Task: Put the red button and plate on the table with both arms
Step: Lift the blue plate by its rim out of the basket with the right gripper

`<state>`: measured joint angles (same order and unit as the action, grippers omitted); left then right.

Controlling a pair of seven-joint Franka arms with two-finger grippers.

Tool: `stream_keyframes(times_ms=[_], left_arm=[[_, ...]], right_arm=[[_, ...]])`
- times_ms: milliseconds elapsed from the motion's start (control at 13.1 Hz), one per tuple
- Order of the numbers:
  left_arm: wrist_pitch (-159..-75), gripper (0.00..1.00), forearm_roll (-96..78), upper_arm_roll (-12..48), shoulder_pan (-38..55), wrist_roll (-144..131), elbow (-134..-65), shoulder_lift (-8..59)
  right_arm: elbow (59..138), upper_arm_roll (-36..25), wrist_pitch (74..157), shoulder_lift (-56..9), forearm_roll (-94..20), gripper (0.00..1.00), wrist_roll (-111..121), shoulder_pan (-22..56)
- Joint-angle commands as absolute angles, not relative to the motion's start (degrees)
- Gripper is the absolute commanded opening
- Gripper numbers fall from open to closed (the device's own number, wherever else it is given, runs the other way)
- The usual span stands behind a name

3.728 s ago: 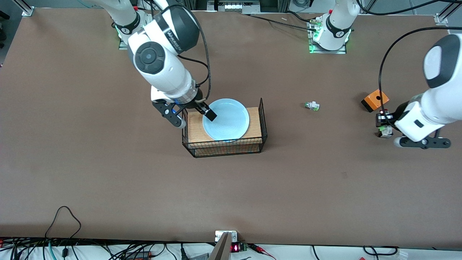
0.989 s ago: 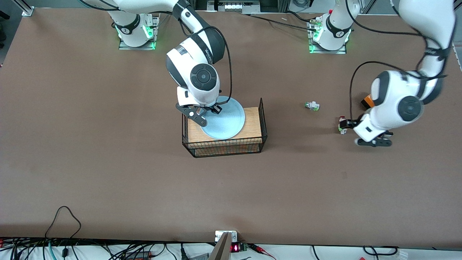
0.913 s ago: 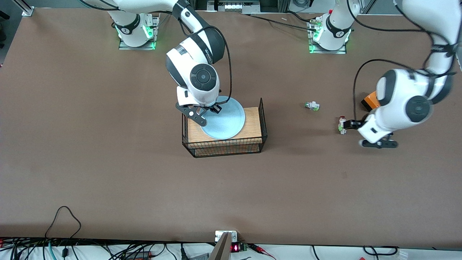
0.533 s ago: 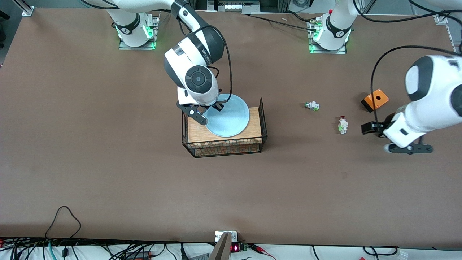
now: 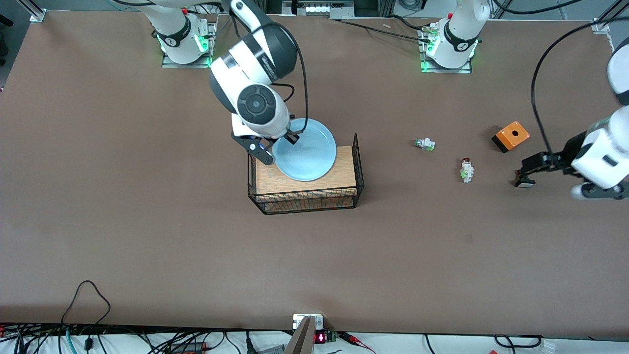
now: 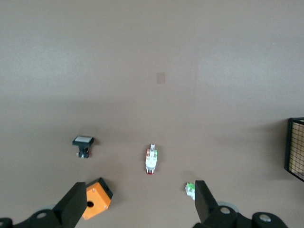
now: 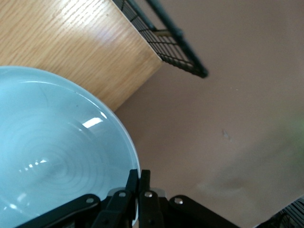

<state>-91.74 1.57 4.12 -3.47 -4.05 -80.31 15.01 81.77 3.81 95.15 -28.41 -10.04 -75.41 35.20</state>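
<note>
- Nearest the front camera, the brown table (image 5: 196, 255) lies bare across a wide band up to the wire basket (image 5: 305, 196).
- The basket holds a wooden board (image 5: 344, 172); the pale-blue plate (image 5: 307, 155) is over it, overhanging the basket's edge at about 11 o'clock.
- The right gripper (image 5: 280, 145) is clamped on the plate's rim at about 10 o'clock, fingers (image 7: 133, 183) pressed together on the edge.
- The red button (image 5: 466, 169) lies on the table toward the left arm's end, apart from everything, open room all round.
- The left gripper (image 5: 528, 172) hangs at the button's 3 o'clock, spread wide and holding nothing.
- A green-capped part (image 5: 424, 143) at the button's 10 o'clock and an orange box (image 5: 511, 136) at its 2 o'clock lie farther off.
</note>
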Motion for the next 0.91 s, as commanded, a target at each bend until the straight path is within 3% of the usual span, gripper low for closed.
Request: stream_keyframes(times_ms=[0, 457, 685, 837], left_arm=[[-88.6, 1.00, 0.3, 3.9, -3.7, -4.5, -78.5, 14.4], [-88.4, 1.00, 0.4, 4.4, -3.8, -5.1, -82.2, 8.7], [-97.4, 1.00, 0.4, 4.4, -4.0, -3.4, -91.6, 2.9], [-96.6, 1.00, 0.4, 4.3, -4.0, -0.9, -91.9, 2.3]], right_arm=[[82.3, 3.9, 92.5, -26.2, -11.2, 0.00, -75.4, 34.9], [82.3, 3.9, 85.4, -20.7, -15.6, 0.00, -75.4, 33.5], [82.3, 3.9, 80.7, -17.6, -15.6, 0.00, -75.3, 33.6], [82.3, 3.8, 76.1, -15.5, -14.9, 0.00, -74.6, 33.5]])
